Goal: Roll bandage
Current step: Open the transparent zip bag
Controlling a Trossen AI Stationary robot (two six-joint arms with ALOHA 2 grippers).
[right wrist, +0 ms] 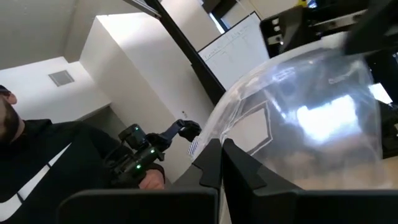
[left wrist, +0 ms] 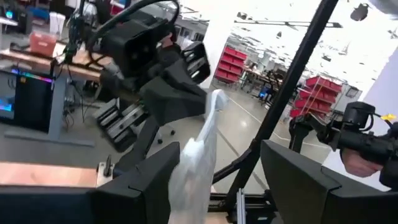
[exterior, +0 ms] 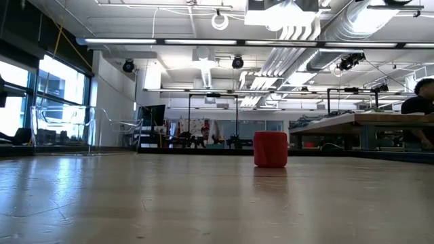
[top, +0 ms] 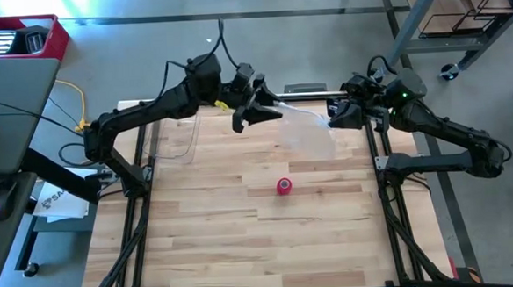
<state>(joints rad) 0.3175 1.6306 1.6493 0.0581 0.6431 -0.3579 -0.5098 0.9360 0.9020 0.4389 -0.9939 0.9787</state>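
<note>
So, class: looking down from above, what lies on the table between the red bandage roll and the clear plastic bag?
Nothing. In the high view only bare wood separates the bandage roll from the plastic bag held up near the table's far edge.

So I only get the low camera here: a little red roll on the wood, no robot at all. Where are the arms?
Observer: Both are raised at the table's far edge, with a clear plastic bag between them.
Operator: Who's gripping it?
Observer: The right gripper is shut on one edge of the bag; the left gripper stands open around the other end.
Operator: And my red roll?
Observer: The bandage stands alone mid-table, nearer than both arms, touched by neither.
</note>
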